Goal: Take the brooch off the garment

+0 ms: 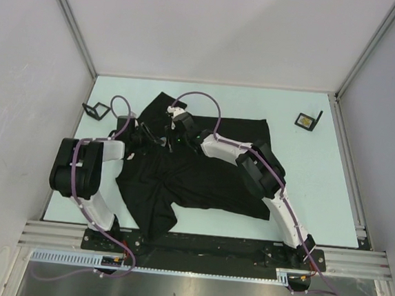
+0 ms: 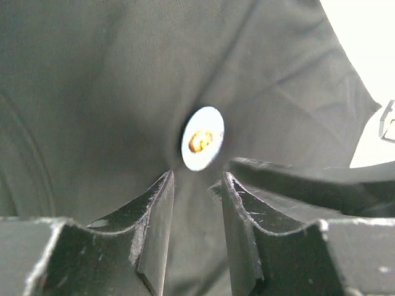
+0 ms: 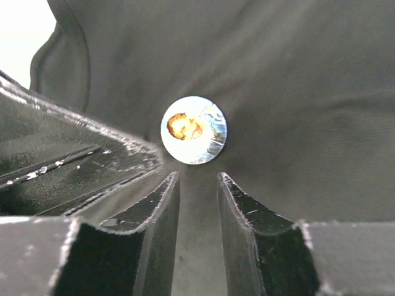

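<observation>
The black T-shirt (image 1: 209,170) lies spread on the pale table. A round brooch with a portrait is pinned to it and shows in the left wrist view (image 2: 202,138) and the right wrist view (image 3: 194,129); in the top view it shows partly between the grippers. My left gripper (image 1: 149,135) (image 2: 197,176) and right gripper (image 1: 169,136) (image 3: 197,176) meet over the shirt's upper left part. Each has its jaws narrowly apart with its tips on the cloth just short of the brooch. Only cloth lies between the fingers. The cloth puckers round the brooch.
Two small black stands sit on the table, one at the far left (image 1: 95,110) and one at the far right (image 1: 308,121). White walls enclose the table (image 1: 317,200). The right gripper's finger (image 2: 308,179) lies close beside my left one.
</observation>
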Tool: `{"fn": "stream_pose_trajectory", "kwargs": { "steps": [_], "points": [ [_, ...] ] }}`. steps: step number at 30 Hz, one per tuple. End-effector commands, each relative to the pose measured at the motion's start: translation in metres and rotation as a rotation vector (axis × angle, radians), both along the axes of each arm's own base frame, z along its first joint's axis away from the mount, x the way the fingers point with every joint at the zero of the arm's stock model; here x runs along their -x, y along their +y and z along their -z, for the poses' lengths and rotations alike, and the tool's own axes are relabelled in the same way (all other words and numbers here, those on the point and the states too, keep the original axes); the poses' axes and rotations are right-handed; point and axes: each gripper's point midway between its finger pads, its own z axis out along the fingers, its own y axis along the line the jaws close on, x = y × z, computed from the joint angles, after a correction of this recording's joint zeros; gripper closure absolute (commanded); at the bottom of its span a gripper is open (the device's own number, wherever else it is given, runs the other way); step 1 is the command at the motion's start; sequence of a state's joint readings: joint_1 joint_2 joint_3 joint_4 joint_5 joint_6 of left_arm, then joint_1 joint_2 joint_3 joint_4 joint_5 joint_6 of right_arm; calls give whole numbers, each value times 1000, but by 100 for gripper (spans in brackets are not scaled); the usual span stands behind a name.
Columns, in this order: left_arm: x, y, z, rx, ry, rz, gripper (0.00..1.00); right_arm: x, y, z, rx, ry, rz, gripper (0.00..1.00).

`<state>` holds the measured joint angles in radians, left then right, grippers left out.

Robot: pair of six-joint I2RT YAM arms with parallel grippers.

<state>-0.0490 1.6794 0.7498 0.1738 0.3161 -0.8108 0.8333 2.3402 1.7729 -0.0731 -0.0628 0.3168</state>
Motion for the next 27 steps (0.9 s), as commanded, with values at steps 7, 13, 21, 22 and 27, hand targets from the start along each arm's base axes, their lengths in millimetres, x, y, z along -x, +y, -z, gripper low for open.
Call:
{"fn": "stream_pose_trajectory", "kwargs": {
  "steps": [7, 13, 21, 22, 27],
  "points": [
    [-41, 0, -18, 26, -140, -18, 57, -16, 6, -12, -26, -25, 26, 64],
    [-44, -6, -14, 54, -142, 10, 57, -21, 3, -14, -37, -18, 38, 63],
    [-41, -4, -17, 44, -140, 0, 50, -25, -4, -19, 1, -62, 36, 59],
    [-40, -3, -17, 42, -142, -3, 47, -26, -5, -19, 7, -70, 33, 59],
    [-36, -1, -15, 40, -132, -17, 40, -25, -3, -23, 17, -88, 16, 58]
  ]
}}
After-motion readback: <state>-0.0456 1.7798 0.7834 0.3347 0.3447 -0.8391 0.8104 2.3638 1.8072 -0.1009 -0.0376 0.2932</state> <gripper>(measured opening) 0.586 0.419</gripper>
